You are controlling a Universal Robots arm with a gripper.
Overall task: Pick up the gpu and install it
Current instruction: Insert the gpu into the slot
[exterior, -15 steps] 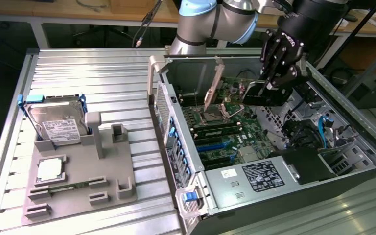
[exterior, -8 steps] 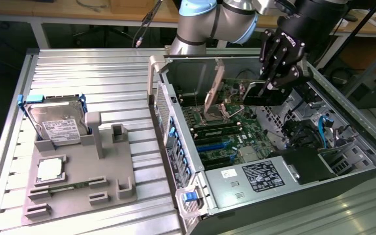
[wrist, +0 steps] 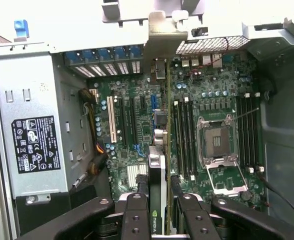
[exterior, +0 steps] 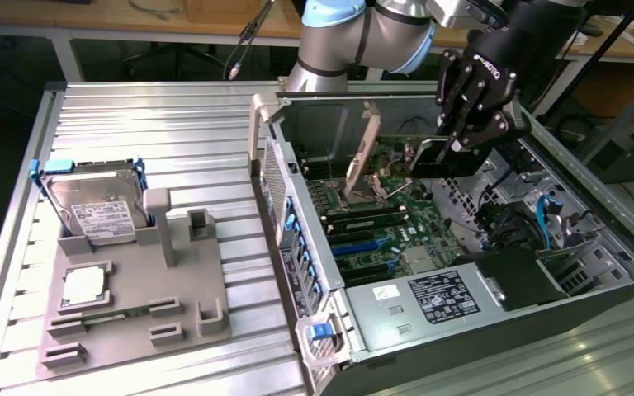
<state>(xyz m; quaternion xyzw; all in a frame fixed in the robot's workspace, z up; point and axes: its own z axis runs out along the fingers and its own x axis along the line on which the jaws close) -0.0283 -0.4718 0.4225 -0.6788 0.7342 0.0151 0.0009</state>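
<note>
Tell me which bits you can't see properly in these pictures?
1. Exterior view: the gripper covers part of the gpu, so its flat face is partly hidden.
2. Wrist view: the gpu shows edge-on between the fingers, its near end cut off by the picture's edge.
3. Exterior view: print on the power supply label is too small to read.

A robot arm [exterior: 345, 45], seen above the computer case [exterior: 515, 334], is showing silver-grey rounded joints and a pale blue cap. Its black gripper [exterior: 457, 142] is bearing white lettering, possibly a brand name. Matte black fingers [wrist: 136, 220] are showing small round screw heads.
</note>
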